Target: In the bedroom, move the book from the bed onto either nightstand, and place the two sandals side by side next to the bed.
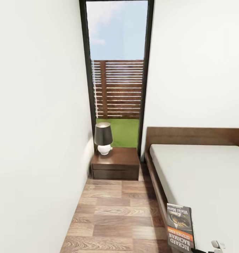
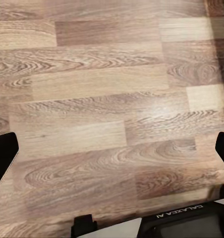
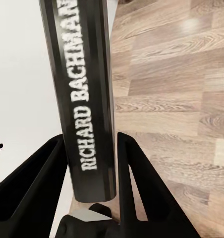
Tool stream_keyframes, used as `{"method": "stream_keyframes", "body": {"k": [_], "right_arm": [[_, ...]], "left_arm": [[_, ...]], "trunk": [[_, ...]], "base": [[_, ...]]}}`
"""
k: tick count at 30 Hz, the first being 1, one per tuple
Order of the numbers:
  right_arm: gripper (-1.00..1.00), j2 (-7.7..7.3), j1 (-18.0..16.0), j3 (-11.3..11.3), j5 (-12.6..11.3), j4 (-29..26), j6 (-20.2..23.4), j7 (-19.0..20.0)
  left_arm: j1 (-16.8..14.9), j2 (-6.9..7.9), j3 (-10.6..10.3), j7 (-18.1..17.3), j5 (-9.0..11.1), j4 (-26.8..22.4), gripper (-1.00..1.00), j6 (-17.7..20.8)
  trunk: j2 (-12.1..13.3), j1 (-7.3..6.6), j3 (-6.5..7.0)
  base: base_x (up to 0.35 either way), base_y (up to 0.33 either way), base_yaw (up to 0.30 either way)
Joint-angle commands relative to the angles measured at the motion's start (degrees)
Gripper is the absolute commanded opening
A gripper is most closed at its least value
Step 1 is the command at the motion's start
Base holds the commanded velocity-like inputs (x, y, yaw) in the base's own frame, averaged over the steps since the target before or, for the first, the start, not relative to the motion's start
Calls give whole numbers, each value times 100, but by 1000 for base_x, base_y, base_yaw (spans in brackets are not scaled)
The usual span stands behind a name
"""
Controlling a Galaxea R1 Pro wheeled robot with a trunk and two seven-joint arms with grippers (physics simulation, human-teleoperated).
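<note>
Right gripper [image 3: 89,171]: clamped on the book [image 1: 180,228] by its spine, at 5 o'clock over the bed [image 1: 203,175] edge.
Left gripper [image 2: 112,158]: fingers apart, empty.
Risk: thin grip could let the book slip before the nightstand [image 1: 115,163] at 12.

A narrow strip of wood floor [image 1: 112,214] runs between a white wall [image 1: 35,123] and the bed [image 1: 203,175]. At its far end stands the nightstand [image 1: 115,165], with a dark-shaded lamp [image 1: 104,138] on its top, below a tall dark-framed window [image 1: 117,70] showing a slatted fence, grass and sky. The book [image 1: 180,228] hangs in the right gripper at the bed's near edge, cover outward.
</note>
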Motion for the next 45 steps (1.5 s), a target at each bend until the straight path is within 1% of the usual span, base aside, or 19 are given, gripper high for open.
{"method": "stream_keyframes", "body": {"k": [1, 8, 16, 45], "right_arm": [[-100, -3, -5, 8, -66, 1, 46, 16], [-100, -2, -5, 7, -66, 1, 46, 16], [-100, -3, -5, 3, -66, 1, 46, 18], [-100, -3, -5, 9, -66, 1, 46, 18]], "left_arm": [[-5, 1, 49, -15, -55, 4, 100, -20], [-5, 1, 49, -15, -55, 4, 100, -20], [-5, 1, 49, -15, -55, 4, 100, -20], [-5, 1, 49, -15, -55, 4, 100, -20]], "trunk": [[-7, 5, -9], [-7, 5, -9], [-7, 5, -9], [-7, 5, -9]], "base": [[327, 0, -5], [327, 0, -2], [327, 0, -85], [327, 0, -2]]}}
